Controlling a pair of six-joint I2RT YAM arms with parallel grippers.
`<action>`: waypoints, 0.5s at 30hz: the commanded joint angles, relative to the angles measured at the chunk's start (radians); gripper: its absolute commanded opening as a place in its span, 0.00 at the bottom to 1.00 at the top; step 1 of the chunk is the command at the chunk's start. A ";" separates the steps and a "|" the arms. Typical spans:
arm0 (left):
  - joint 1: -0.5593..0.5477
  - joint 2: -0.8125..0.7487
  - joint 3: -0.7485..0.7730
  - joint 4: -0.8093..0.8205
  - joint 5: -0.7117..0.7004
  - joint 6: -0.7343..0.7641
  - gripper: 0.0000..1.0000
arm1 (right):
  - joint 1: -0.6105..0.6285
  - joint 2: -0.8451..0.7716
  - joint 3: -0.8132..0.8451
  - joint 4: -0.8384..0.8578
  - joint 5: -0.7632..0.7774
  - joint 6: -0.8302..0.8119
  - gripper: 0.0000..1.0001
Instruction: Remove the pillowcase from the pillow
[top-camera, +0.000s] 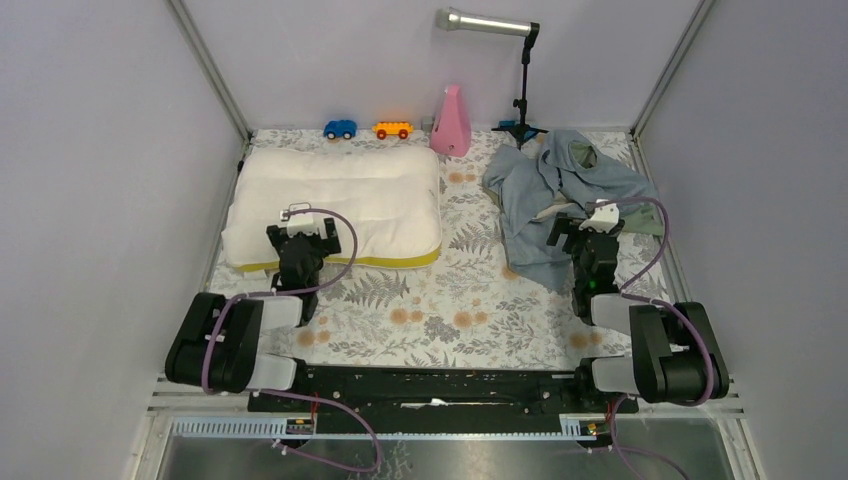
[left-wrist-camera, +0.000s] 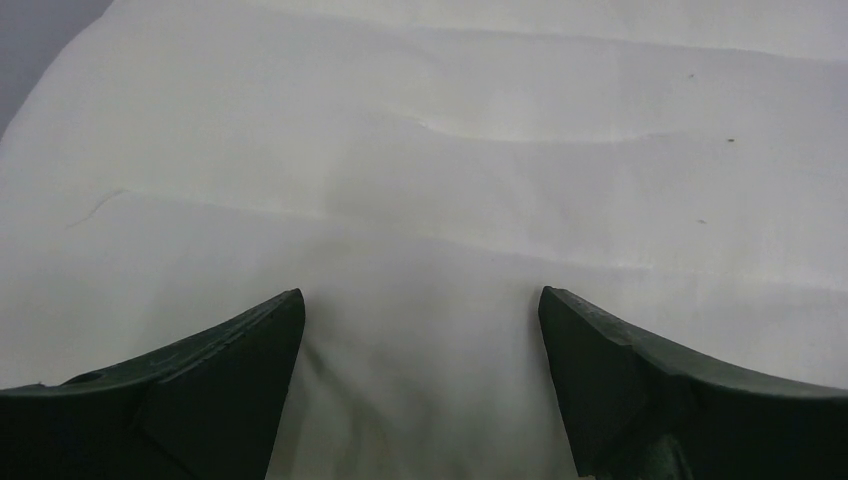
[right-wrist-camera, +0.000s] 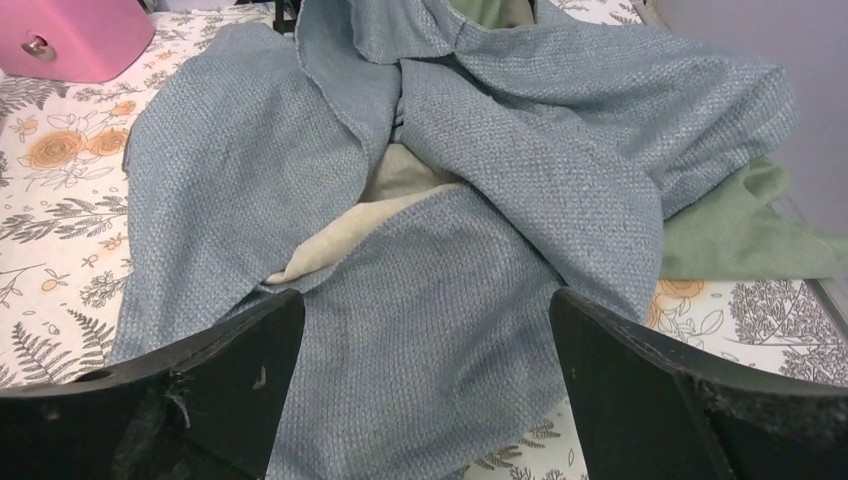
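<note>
The big, plump, cream-white quilted pillow with yellow piping lay bare under and ahead of the left gripper. Its two dark fingers stood spread wide, with nothing caught between them. The large, soft, dusty blue-grey fabric pillowcase lay in a crumpled heap beneath and in front of the right gripper, well apart from the pillow. That gripper's fingers were likewise fully parted and gripped nothing. Whether either pair of tips touched the cloth could not be told. With the cover off, the task looked finished.

The pillowcase seemed light and limp, with a coarse weave that should not slip. It would probably drape and bunch rather than keep a shape. A raised fold just ahead of the right fingers, or the olive-green band to their right, looked like the easiest place to pinch it. The pillow looked bulky and springy and likely to squash under the tips, so its piped edge seemed the firmer hold.

Only the overhead view showed pillow and pillowcase lying separately on the floral tablecloth, and the piping on the wrist side of the left fingers. Only the right wrist view showed the weave, though the overhead view also showed the beige lining between folds just ahead of the fingers. The left wrist view showed nothing but cream cloth and faint seams.
</note>
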 joint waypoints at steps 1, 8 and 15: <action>0.017 0.074 -0.013 0.210 0.107 0.018 0.97 | 0.002 -0.002 0.109 -0.163 0.010 -0.033 1.00; 0.055 0.133 0.025 0.184 0.144 -0.010 0.99 | 0.002 0.229 -0.018 0.240 0.061 0.012 1.00; 0.074 0.168 -0.022 0.297 0.178 -0.012 0.99 | -0.005 0.227 -0.019 0.206 0.044 0.021 0.97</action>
